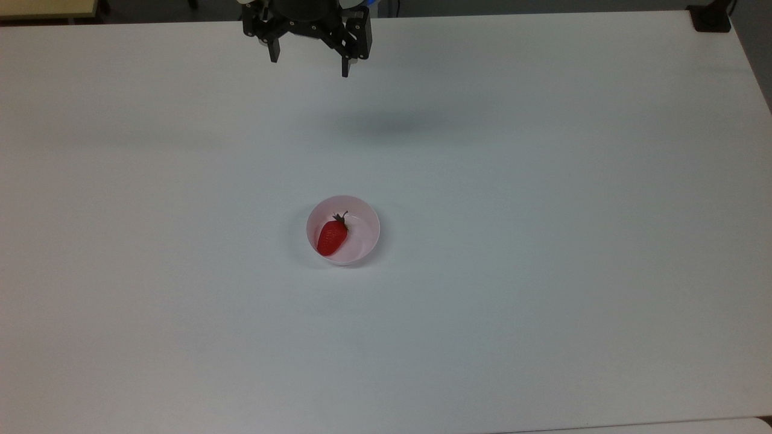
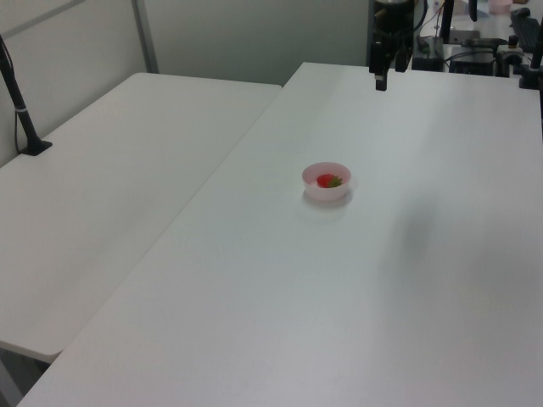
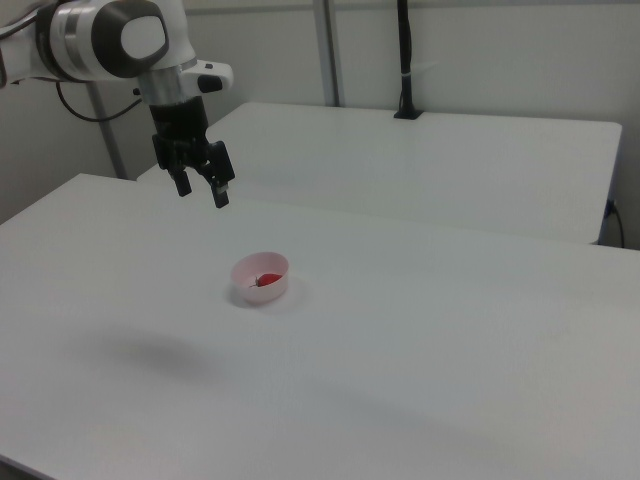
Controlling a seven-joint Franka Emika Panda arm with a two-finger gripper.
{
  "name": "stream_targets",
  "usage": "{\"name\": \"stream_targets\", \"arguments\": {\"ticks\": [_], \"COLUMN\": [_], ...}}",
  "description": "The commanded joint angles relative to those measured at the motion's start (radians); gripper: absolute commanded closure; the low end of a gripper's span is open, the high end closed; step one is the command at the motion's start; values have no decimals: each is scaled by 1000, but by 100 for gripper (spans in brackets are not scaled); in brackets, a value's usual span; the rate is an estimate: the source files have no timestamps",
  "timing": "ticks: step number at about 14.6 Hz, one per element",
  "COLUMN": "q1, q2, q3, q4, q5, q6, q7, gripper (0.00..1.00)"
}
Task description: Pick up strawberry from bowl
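A red strawberry [image 1: 332,236] with a dark green cap lies inside the pale pink bowl [image 1: 364,236], near the middle of the white table [image 1: 543,271]. In the left view the strawberry [image 2: 328,180] shows over the bowl's rim [image 2: 327,193]. In the right view the strawberry [image 3: 267,280] sits in the bowl [image 3: 248,268]. My gripper [image 1: 309,65] hangs open and empty high above the table, far from the bowl at the top view's upper edge. It also shows as my gripper [image 3: 202,191] up and left of the bowl in the right view, and as my gripper [image 2: 383,79] in the left view.
A second white table [image 3: 430,150] adjoins this one. A black clamp post [image 2: 24,110] stands on it, and another black mount [image 1: 711,18] sits at the top view's upper right corner. Equipment clutters the left view's far right.
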Motion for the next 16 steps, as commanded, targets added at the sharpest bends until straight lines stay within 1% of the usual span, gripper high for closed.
{"name": "stream_targets", "arguments": {"ticks": [1, 9, 16], "q1": [13, 15, 21], "q2": [-12, -8, 86], "q3": [-13, -11, -11], "q4": [-13, -13, -10], "q5": [2, 3, 12], "q6": [13, 16, 174], "q7": [-13, -19, -15], "gripper": [0, 0, 0]}}
